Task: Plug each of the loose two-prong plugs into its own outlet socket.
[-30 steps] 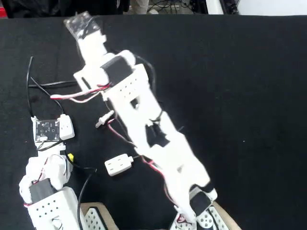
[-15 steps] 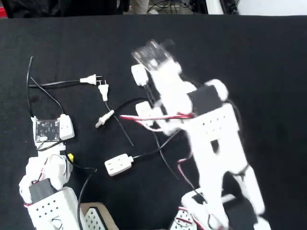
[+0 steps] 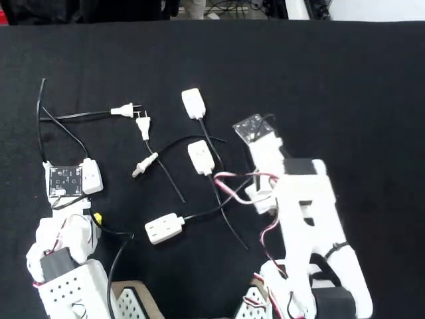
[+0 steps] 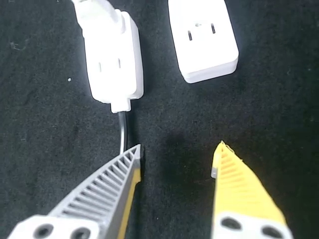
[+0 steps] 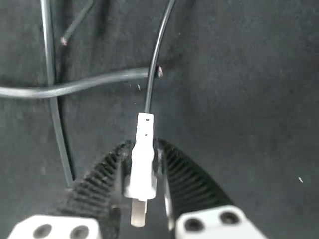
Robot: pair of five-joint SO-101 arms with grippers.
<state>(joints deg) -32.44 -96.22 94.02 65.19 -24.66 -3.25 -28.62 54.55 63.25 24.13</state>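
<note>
The right hand (image 5: 142, 146) is clamped on a white plug (image 5: 142, 167), while the left hand (image 4: 178, 147) stands apart.

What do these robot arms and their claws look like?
Both arms are white shells with black motor blocks and red-and-white wires. The left gripper has one grey ribbed finger and one yellow finger; the right gripper's fingers are black and ribbed, on white bases.

The black table (image 3: 372, 100) has five white outlet sockets (image 3: 200, 157) lying on it, three toward the middle and two off at the left. Three loose two-prong plugs (image 3: 143, 123) lie between them (each trailing a thin black cable (image 3: 73, 116)).
</note>
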